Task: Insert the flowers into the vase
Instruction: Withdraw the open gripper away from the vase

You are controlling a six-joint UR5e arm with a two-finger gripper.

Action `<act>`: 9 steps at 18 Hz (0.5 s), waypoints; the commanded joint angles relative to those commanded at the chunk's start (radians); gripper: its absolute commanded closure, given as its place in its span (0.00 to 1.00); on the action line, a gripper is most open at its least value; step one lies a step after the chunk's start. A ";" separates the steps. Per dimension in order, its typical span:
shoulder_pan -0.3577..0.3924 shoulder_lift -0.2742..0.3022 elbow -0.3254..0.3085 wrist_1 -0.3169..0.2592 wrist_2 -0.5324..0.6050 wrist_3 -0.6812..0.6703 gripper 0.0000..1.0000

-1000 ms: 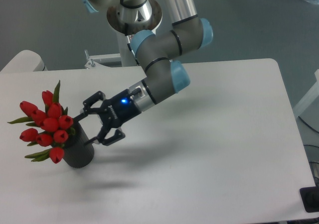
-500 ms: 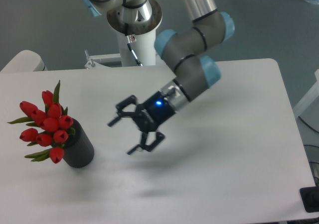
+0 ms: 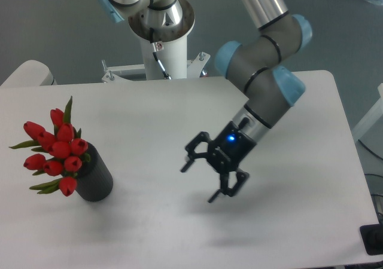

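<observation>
1. One claw [image 3: 200, 179] in view, jaws spread wide, nothing between them; it hangs above the counter [image 3: 287, 233], a blue light lit on its wrist.
2. Flowers [image 3: 55, 151] sit well off to the claw's tip side, stems down in the vase [image 3: 96, 179], red buds leaning out over the rim on the side away from the claw.
3. Vase stands upright on the counter, far from the claw, no contact.
4. Judgement: insertion looks done.
5. Risk: the bunch is top-heavy and leans outward; any bump to the counter or a sweep of the arm toward it could tip the vase or spill stems.
</observation>
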 joint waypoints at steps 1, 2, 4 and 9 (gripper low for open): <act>0.000 -0.006 0.018 -0.005 0.040 0.003 0.00; 0.000 -0.012 0.038 -0.006 0.078 0.003 0.00; -0.002 -0.026 0.071 -0.018 0.160 0.005 0.00; -0.021 -0.063 0.192 -0.164 0.393 0.024 0.00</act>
